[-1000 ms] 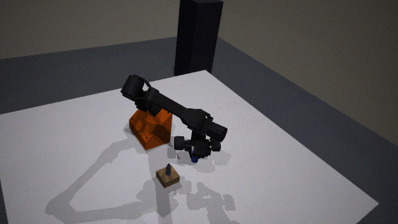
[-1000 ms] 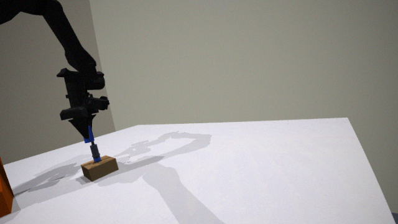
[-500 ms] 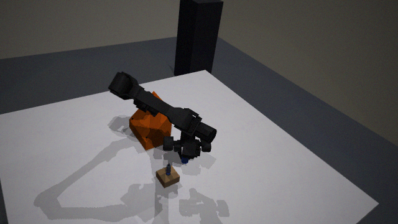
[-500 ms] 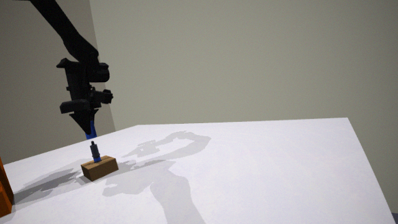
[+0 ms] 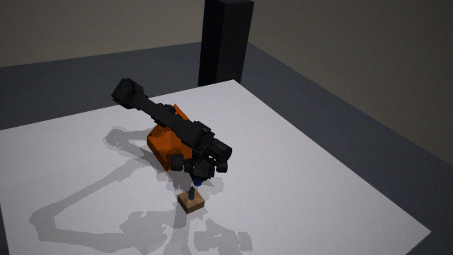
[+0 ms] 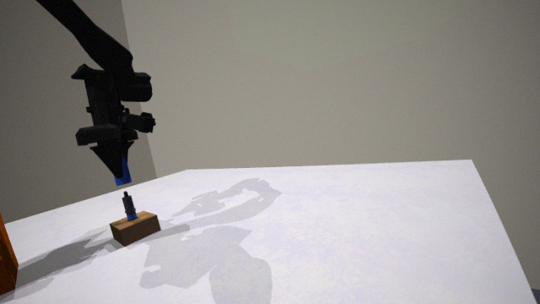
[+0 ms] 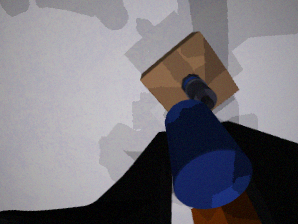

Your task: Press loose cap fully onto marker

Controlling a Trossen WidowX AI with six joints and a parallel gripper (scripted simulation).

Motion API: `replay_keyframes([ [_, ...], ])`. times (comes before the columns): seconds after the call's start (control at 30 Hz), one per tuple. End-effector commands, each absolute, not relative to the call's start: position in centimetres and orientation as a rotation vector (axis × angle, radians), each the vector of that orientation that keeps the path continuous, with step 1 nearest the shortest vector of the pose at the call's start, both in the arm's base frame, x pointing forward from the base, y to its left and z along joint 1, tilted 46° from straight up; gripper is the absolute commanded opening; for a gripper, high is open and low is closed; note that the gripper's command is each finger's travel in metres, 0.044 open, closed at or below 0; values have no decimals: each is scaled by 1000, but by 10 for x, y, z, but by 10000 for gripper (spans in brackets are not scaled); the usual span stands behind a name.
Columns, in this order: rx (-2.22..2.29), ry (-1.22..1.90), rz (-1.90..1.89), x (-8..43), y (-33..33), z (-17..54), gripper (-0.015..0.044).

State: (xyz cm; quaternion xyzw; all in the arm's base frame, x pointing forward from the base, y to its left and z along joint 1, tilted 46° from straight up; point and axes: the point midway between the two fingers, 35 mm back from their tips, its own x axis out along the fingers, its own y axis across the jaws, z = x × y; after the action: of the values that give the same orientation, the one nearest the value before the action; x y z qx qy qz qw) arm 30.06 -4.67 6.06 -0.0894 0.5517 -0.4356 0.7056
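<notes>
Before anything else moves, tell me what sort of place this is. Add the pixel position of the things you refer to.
Probably a bare robot test station: a single black arm [image 5: 166,115] [image 6: 97,42] on an orange base [image 5: 159,142] [image 6: 5,257], with a wooden holder block [image 5: 185,207] [image 6: 139,232] [image 7: 165,80] on a white table [image 5: 301,184] [image 6: 359,232] [image 7: 60,130].

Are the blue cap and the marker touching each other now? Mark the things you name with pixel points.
Apart: the exterior view shows a gap between the cap [image 5: 197,183] [image 6: 123,181] [image 7: 207,150] and the marker [image 5: 192,193] [image 6: 129,206] [image 7: 200,91] below.

Blue cap [image 5: 197,183] [image 6: 123,174] [image 7: 207,155] above marker [image 5: 192,193] [image 6: 129,206] [image 7: 200,91], apart; marker upright in wooden block [image 5: 192,207] [image 6: 137,230] [image 7: 170,75], tip seemingly up.
</notes>
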Motion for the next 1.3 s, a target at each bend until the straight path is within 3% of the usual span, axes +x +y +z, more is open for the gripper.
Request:
replay_keyframes([
  [0.0, -207, 1226, -967, 296, -52, 71, 0],
  [1.27, -209, 1225, -968, 295, -90, 41, 0],
])
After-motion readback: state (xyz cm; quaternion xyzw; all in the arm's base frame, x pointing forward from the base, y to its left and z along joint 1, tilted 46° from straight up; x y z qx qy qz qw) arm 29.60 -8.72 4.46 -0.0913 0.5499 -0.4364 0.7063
